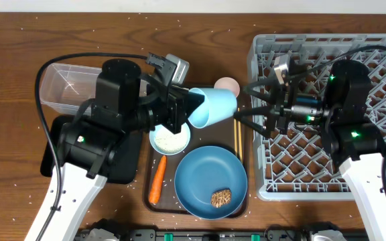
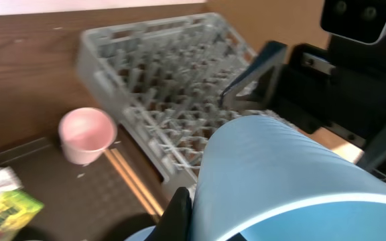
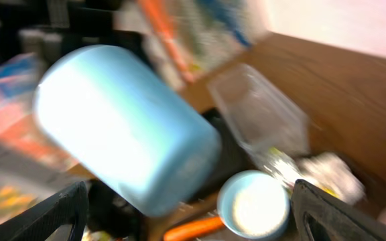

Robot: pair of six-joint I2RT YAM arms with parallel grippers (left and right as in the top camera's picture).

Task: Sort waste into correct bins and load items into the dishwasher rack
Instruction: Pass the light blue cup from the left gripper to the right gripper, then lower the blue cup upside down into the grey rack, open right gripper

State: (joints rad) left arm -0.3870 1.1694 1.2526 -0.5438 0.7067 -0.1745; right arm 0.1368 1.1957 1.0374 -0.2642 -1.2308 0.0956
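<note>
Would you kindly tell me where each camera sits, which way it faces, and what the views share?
Overhead: above the table, looking straight down; left arm and right arm show.
Left wrist: on the left arm, facing the rack past its held light blue cup; one finger shows.
Right wrist: on the right arm, facing the cup and clear tub; both fingertips show.
Shared: all see the cup.

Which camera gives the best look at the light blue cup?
The overhead view: nearly the whole light blue cup shows, held sideways by the left gripper. The left wrist view crops it close; the right wrist view blurs it.
</note>
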